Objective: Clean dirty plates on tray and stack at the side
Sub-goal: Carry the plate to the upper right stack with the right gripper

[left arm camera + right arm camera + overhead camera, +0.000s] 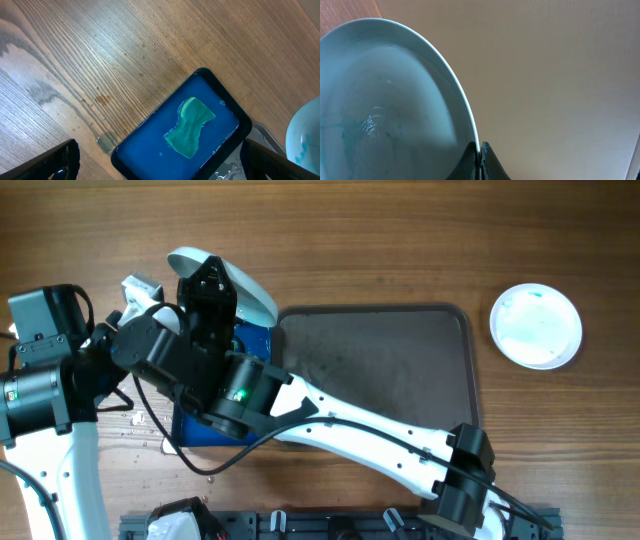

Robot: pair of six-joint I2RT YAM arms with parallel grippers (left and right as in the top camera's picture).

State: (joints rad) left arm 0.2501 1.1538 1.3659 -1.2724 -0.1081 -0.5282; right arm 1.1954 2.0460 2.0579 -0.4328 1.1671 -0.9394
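Note:
My right gripper (479,150) is shut on the rim of a white plate (385,105) with faint blue smears. In the overhead view it (212,288) holds this plate (240,285) tilted on edge above the small blue tray. My left gripper (165,170) is open and empty, above the blue tray; the held plate's edge (306,132) shows at its right. A second white plate (536,326) with blue smear lies on the table right of the large dark tray (375,370), which holds nothing. No third plate is in view.
The small deep-blue tray (150,150) holds water and a green sponge (190,125); it is partly hidden under the right arm in the overhead view (256,340). Water drops (135,420) lie on the wood left of it. A dark rack (300,525) runs along the front edge.

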